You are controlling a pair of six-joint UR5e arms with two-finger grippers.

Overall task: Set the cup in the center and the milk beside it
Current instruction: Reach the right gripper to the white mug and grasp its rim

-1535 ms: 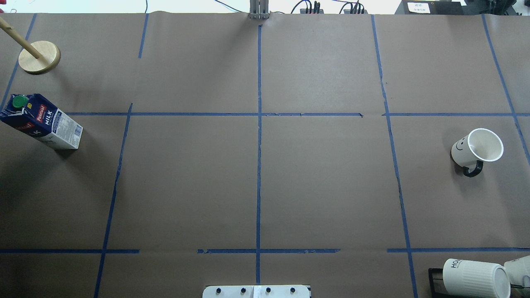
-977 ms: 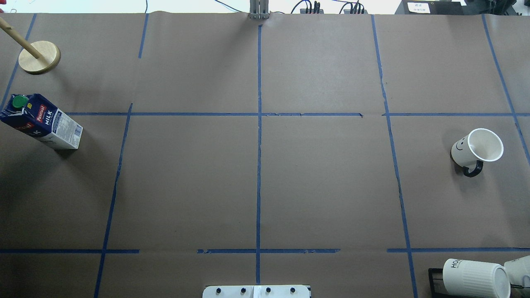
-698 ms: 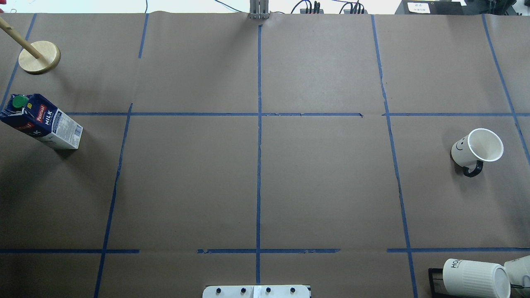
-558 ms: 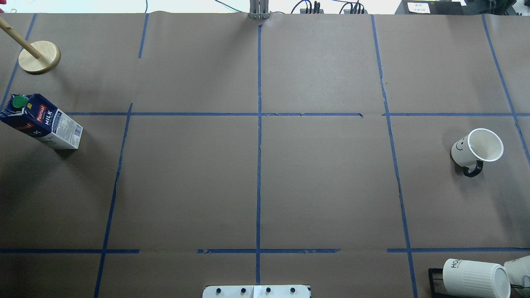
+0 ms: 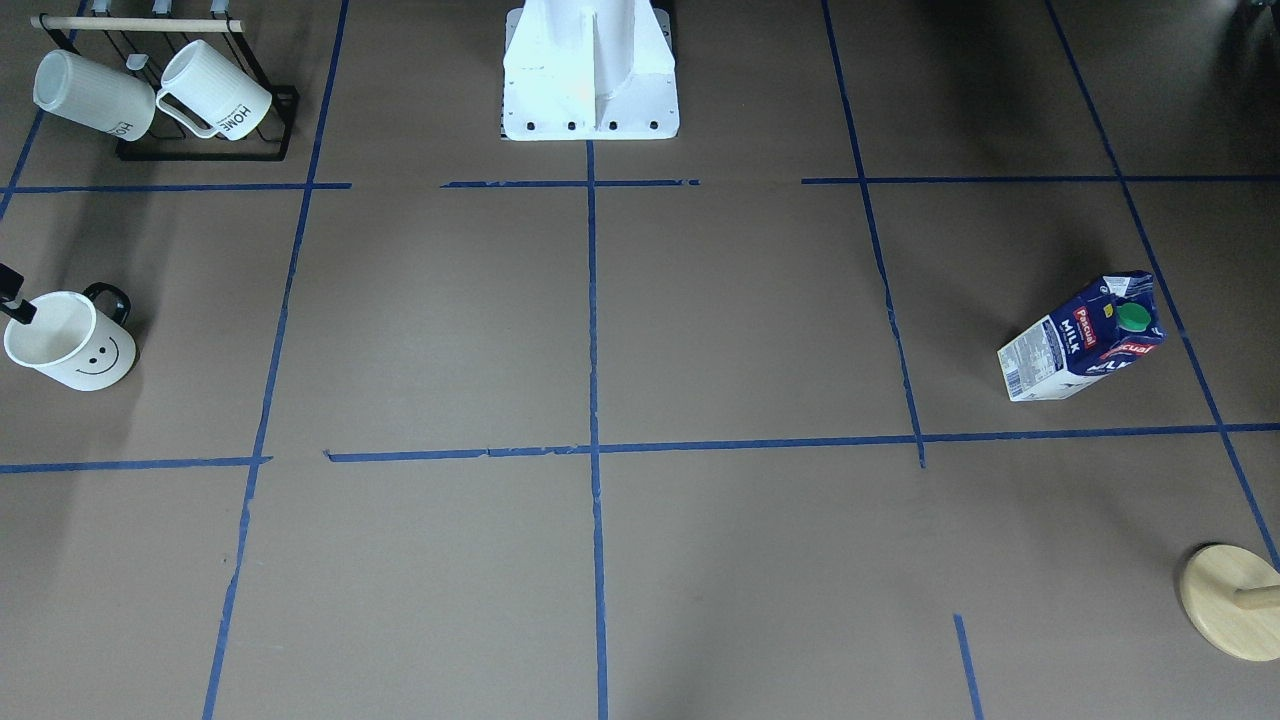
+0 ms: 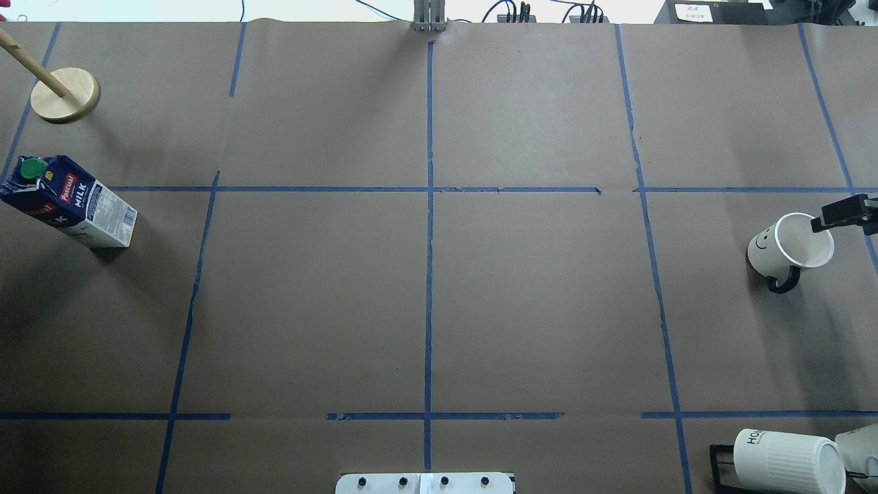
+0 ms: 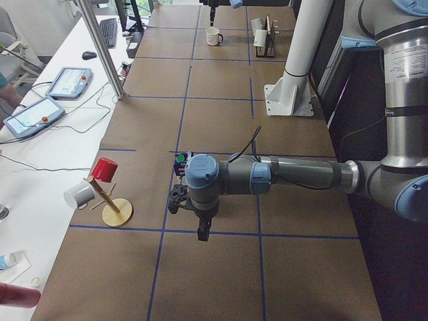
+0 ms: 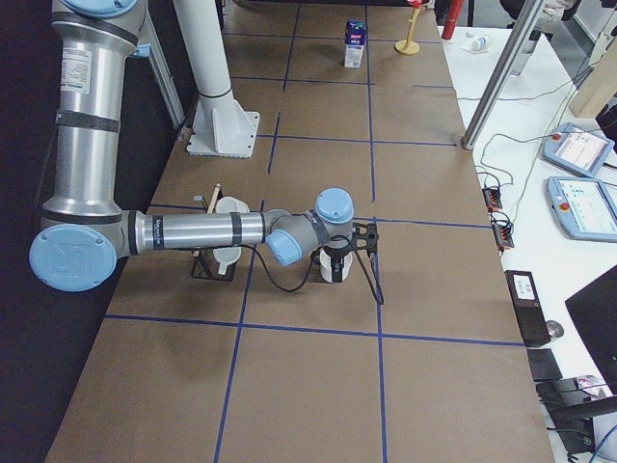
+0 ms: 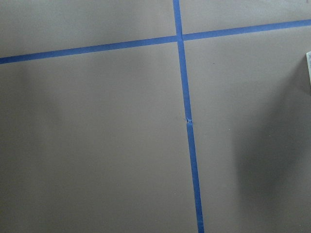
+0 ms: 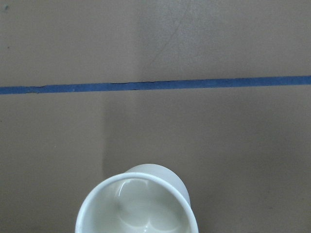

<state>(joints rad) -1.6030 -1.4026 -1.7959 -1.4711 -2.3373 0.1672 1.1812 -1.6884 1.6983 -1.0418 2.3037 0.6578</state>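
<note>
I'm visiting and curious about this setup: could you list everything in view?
cup: one, white, black handle, smiley; right end
milk: one, dark blue carton, green cap; left end
ribbed mugs: two, white; on black rack, near right corner
wooden stand: one, pale; far left corner, holding red cup and white cup
tape lines: blue grid; on brown table
robot base: one, white; near edge, middle
left gripper: one, dark; above table near milk
right gripper: one, black; at cup's rim

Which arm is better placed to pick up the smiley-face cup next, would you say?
The right arm. The right tool hangs at the rim of the cup, and its wrist camera looks down into the cup. The left tool is at the opposite end of the table, by the milk.
</note>
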